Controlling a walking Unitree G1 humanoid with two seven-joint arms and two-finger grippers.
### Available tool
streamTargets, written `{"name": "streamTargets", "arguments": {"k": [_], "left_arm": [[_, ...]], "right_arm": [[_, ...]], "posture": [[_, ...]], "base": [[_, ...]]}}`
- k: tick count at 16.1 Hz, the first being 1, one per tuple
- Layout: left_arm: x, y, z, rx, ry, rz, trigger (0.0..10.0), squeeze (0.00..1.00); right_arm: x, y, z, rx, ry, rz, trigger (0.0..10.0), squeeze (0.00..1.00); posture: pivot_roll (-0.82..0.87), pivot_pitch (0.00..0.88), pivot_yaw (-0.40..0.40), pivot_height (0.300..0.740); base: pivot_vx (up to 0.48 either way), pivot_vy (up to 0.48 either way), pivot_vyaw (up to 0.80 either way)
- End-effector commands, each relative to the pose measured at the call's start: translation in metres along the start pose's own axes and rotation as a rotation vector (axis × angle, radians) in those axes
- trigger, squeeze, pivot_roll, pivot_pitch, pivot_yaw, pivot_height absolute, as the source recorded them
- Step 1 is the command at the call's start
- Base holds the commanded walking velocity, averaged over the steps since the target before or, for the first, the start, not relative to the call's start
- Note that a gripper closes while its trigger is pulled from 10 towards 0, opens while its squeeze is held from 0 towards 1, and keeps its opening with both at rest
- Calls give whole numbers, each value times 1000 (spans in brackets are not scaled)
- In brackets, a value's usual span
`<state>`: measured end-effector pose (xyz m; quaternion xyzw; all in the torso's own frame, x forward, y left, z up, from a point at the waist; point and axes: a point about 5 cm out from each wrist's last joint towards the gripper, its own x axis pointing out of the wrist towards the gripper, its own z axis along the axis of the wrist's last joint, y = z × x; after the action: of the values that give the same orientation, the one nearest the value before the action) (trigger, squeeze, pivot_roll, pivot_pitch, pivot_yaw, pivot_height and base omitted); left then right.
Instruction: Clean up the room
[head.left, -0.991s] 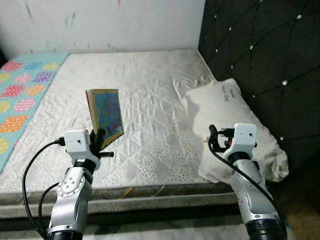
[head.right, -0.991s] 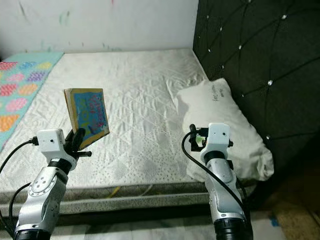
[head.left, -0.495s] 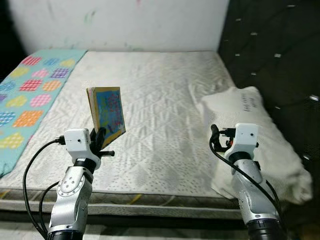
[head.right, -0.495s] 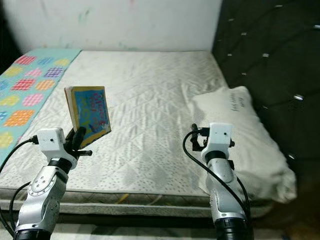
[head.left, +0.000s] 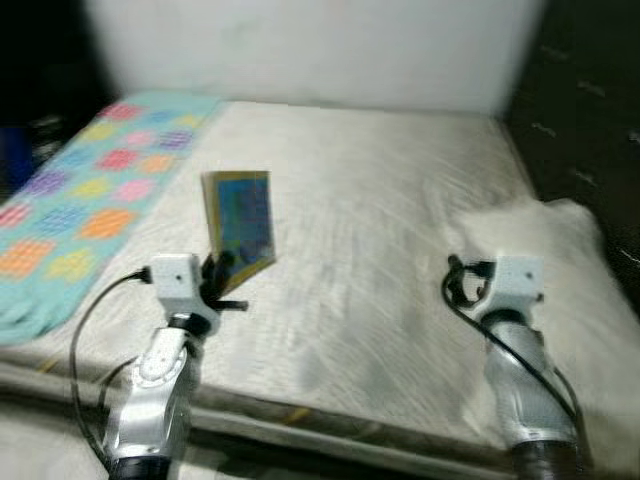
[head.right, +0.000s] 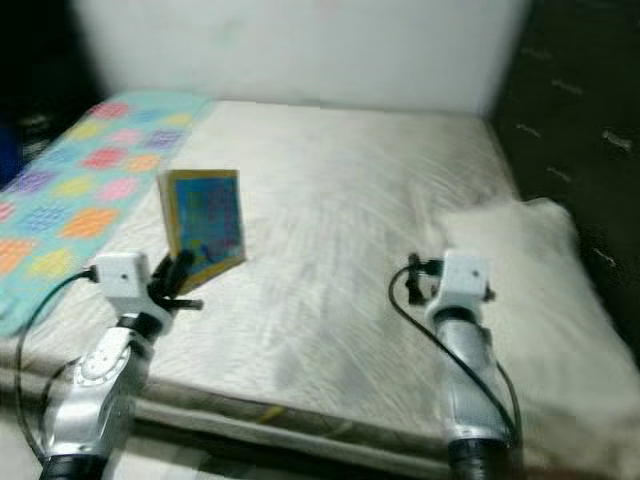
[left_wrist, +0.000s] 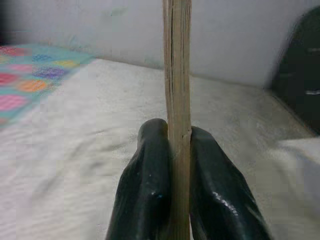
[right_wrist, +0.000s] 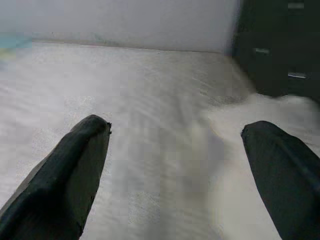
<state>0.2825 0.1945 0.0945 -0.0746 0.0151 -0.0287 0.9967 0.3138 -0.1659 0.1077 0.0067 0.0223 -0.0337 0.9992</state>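
Up in front of the robot, the left gripper (left_wrist: 172, 165) clamps a thin picture book (head.left: 241, 229) by its lower edge, the two black fingers (left_wrist: 145, 190) pressed against either cover. The book stands nearly upright above the bed (head.left: 380, 230), tilted a little, its blue and yellow cover facing the head camera. In the left wrist view the book shows edge-on as a narrow tan strip of pages rising between the fingers.

The right gripper (right_wrist: 175, 175) is held out over the bed at about the same height as the left, well apart from the book. Its fingers are spread wide with nothing between them; beyond them the right wrist view shows the pale quilted mattress.

The bed is covered in a white quilted sheet with a diamond stitch pattern. A white pillow (head.left: 570, 260) lies on the robot's right side of the mattress, against a dark tufted headboard (head.left: 590, 110), just beyond the right arm. On the robot's left side, a turquoise blanket (head.left: 90, 190) patterned with pink, orange, yellow and purple patches is spread along the edge of the bed. A plain white wall (head.left: 320, 50) stands behind the far edge of the mattress. Both head views are blurred, so fine detail on the book's cover cannot be read.
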Motion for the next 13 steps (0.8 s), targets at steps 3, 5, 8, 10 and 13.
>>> {"name": "streamTargets", "arguments": {"k": [3,5,8,10,13], "left_arm": [[7,-11,16,-14,-68,-27,10000,0],[8,-13,14,-15,-60,-22,10000,0],[7,-13,14,-11,-58,-19,10000,0],[7,-14,14,-9,-61,-24,10000,0],[7,-15,14,-9,-61,-28,10000,0]], "right_arm": [[-3,-16,-3,-17,7,-43,10000,0],[-3,-17,-4,-19,9,-45,10000,0],[-3,-19,-5,-7,23,-55,10000,0],[-3,-20,-5,-20,15,-54,10000,0],[-3,-20,-4,-20,13,-54,10000,0]], "posture": [[35,0,65,740],[34,0,64,740],[32,0,63,740],[31,0,62,740],[30,0,62,740]], "base": [[194,0,0],[0,0,0],[0,0,-533],[0,0,-800],[0,-196,-429]]}}
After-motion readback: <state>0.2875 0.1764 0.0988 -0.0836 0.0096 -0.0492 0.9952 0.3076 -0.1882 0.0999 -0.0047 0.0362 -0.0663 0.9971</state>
